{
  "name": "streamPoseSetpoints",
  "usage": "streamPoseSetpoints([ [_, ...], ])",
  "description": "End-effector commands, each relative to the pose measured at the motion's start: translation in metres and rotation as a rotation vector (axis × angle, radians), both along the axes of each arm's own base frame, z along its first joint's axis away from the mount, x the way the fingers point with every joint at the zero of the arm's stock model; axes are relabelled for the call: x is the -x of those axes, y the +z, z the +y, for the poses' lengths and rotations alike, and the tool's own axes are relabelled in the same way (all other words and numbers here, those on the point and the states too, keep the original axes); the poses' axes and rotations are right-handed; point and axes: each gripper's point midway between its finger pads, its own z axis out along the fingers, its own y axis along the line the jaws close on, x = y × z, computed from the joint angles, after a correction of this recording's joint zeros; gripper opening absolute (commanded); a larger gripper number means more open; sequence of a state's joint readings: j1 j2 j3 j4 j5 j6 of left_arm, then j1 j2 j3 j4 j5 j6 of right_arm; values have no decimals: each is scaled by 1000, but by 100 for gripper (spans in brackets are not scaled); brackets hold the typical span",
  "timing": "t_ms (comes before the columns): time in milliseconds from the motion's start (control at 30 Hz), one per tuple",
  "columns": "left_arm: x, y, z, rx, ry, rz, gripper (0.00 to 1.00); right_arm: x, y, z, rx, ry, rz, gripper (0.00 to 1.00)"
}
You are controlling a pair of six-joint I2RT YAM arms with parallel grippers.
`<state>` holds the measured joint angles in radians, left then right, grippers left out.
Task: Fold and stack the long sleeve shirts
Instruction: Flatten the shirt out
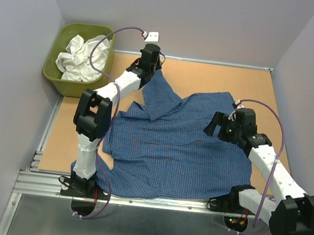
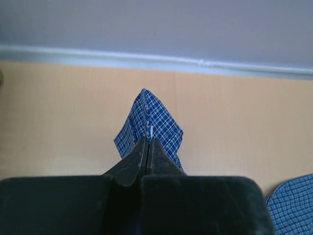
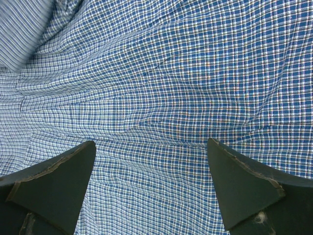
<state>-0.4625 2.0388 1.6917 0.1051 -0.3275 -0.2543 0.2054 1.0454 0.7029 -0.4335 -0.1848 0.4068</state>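
From above, the blue checked shirt (image 1: 182, 148) lies spread across the middle of the counter (image 1: 218, 79), with one part drawn out toward the far edge, where the left pincer (image 1: 153, 67) meets it. The white garment (image 1: 84, 58) sits crumpled in the green tub (image 1: 75, 88) at the far left. The right pincer (image 1: 216, 124) hangs over the shirt's right side.

The left wrist view shows the left pincer clenched on a pointed fold of the shirt.

The right wrist view shows the right pincer released, fingers spread wide above the checked cloth.
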Motion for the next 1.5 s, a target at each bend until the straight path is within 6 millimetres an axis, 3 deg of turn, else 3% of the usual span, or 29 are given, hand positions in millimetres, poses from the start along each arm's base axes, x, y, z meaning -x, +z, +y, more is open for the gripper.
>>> streamPoseSetpoints([
  [0,-25,143,6,-29,-30,-366,0,-4,7,6,-12,33,-52,100],
  [33,-34,157,7,-35,-29,-401,0,-4,10,7,-18,34,-55,100],
  [67,-37,149,8,-54,-29,-390,0,-5,10,7,-19,35,-55,100],
  [100,-41,173,8,-43,-18,-442,0,-5,11,8,-21,36,-58,100],
  [267,-59,227,18,-121,57,-604,0,-8,16,8,-25,31,-72,100],
  [433,-67,249,19,-164,85,-724,0,-10,17,9,-28,30,-70,100],
  [467,-71,242,17,-172,86,-727,3,-11,16,8,-26,28,-69,100],
  [500,-72,243,18,-168,95,-743,23,-11,15,8,-24,27,-68,100],
  [600,-76,233,20,-162,116,-726,69,-13,14,8,-22,26,-64,100],
  [667,-75,225,27,-156,155,-699,83,-14,14,7,-18,17,-66,100],
  [800,-62,227,38,-110,192,-671,96,-21,14,0,11,-24,-69,100],
  [833,-53,239,45,-71,218,-676,98,-24,15,-3,20,-49,-73,100],
  [867,-55,227,44,-74,218,-646,99,-27,16,-5,25,-69,-74,100],
  [1000,-20,219,60,-39,232,-529,99,-35,18,-13,33,-150,-69,100],
  [1033,-3,234,64,30,236,-529,99,-38,16,-15,35,-177,-57,100],
  [1067,5,228,65,55,233,-495,99,-39,14,-16,36,-188,-49,99],
  [1100,13,192,64,27,216,-386,99,-39,12,-17,36,-199,-41,99],
  [1133,22,180,61,38,191,-340,99,-40,9,-16,34,-204,-27,99],
  [1167,40,185,63,79,183,-323,99,-41,2,-21,51,-234,-6,98],
  [1200,53,142,60,83,166,-204,99,-42,-1,-22,57,-245,5,98],
  [1233,71,141,55,121,122,-179,99,-42,-4,-26,68,-270,16,96],
  [1267,82,126,53,136,111,-135,99,-43,-7,-27,72,-279,22,95],
  [1300,102,75,48,126,89,-3,99,-43,-11,-28,79,-284,38,94],
  [1333,113,59,50,127,83,39,99,-43,-13,-29,83,-294,44,93],
  [1367,137,25,50,104,66,122,99,-43,-16,-31,89,-309,52,91],
  [1467,175,-18,37,114,13,239,99,-41,-24,-41,132,-349,67,88],
])
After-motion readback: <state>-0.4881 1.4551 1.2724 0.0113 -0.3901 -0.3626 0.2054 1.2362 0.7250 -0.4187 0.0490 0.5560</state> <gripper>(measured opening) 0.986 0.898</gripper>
